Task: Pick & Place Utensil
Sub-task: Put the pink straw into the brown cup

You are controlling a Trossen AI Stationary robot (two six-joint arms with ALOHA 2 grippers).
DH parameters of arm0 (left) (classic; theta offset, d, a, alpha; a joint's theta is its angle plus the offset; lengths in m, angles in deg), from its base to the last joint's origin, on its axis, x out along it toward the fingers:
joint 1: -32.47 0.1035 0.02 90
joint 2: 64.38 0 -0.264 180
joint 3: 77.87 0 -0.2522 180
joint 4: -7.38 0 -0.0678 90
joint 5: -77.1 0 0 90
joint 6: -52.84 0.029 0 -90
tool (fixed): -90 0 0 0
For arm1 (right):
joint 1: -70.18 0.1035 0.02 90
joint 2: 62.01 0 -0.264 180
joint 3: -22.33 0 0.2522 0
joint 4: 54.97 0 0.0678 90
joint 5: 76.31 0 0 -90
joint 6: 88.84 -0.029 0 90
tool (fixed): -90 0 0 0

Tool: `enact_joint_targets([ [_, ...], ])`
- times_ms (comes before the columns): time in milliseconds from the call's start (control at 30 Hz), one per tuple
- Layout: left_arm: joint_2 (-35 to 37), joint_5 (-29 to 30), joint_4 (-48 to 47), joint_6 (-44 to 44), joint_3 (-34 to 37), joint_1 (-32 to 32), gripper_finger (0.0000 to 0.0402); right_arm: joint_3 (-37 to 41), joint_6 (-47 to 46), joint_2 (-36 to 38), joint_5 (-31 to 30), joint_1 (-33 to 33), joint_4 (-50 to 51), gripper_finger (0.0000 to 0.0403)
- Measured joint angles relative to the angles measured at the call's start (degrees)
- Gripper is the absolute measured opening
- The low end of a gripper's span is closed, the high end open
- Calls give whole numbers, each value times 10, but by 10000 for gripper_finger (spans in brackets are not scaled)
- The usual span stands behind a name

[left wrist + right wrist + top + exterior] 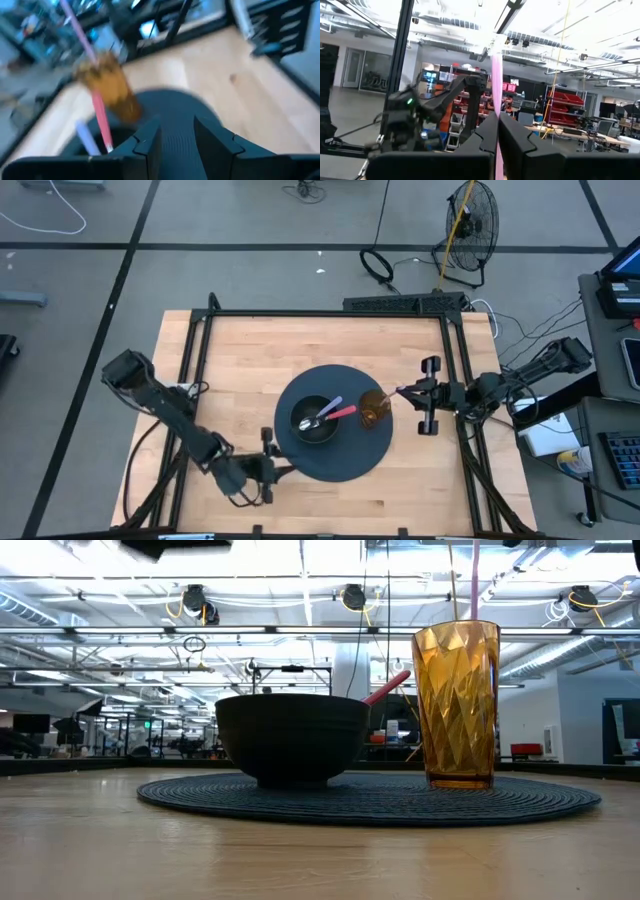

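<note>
Now right gripper [402, 391] pinches pink straw [497, 85] over amber cup [374, 411]

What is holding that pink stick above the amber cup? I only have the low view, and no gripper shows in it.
Observer: The right gripper is shut on the pink stick, directly above the amber cup.
Operator: And the left arm?
Observer: The left gripper sits at the dark mat's edge on its own side, fingers apart, holding nothing.
Operator: What else is in the bowl besides the pink handle?
Observer: The bowl also holds a lavender-handled utensil, lying beside the pink-handled utensil.
</note>
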Motion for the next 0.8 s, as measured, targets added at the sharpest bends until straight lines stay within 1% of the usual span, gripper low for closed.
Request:
enact_joint_targets([
  [100,47,-68,32,77,10,27,122,0,0,0,0,0,3,4],
  [167,83,-124,51,107,26,55,122,0,-2,0,1,0,4,4],
  [333,179,-244,117,130,102,132,122,0,-1,-1,0,-2,19,4],
  [400,218,-278,148,127,145,163,122,0,-3,0,1,-10,26,4],
  [567,290,-311,230,87,250,236,122,0,-29,-1,7,-36,42,4],
  [700,321,-340,294,58,313,273,122,0,-49,-1,52,-61,56,4],
  [800,333,-345,325,51,342,288,122,1,-68,-5,71,-85,64,4],
])
